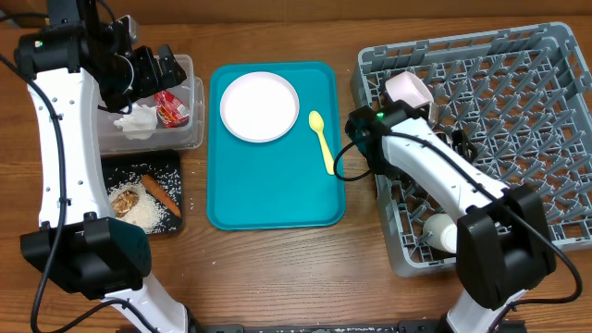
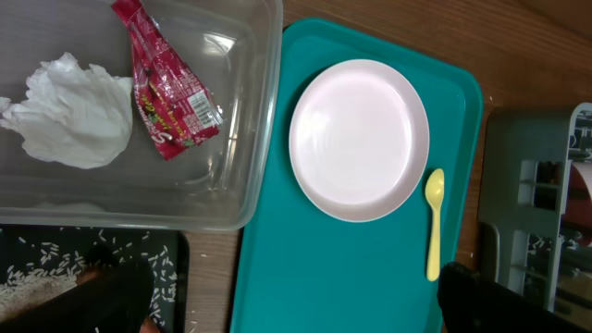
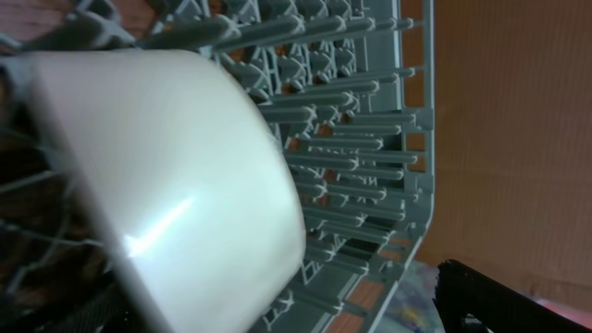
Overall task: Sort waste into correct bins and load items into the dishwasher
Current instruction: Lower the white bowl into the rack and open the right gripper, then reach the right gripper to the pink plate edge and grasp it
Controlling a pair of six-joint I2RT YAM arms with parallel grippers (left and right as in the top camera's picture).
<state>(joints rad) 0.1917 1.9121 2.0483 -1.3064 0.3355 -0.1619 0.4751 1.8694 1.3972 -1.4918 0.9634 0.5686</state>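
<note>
Right end effector (image 1: 363,129) open, bowl (image 3: 166,176) racked before it; left end effector (image 1: 162,67) open above binned napkin (image 2: 74,111), wrapper (image 2: 171,102); plate (image 1: 260,106), spoon (image 1: 322,141) unloaded.

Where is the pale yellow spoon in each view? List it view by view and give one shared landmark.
Overhead: the spoon lies on the teal tray, right of the plate.
Left wrist: the spoon lies right of the plate, near the tray's right edge.
Right wrist: not in it; only a white dish and the grey rack.
Shared landmark: the plate, in overhead and left wrist.
</note>
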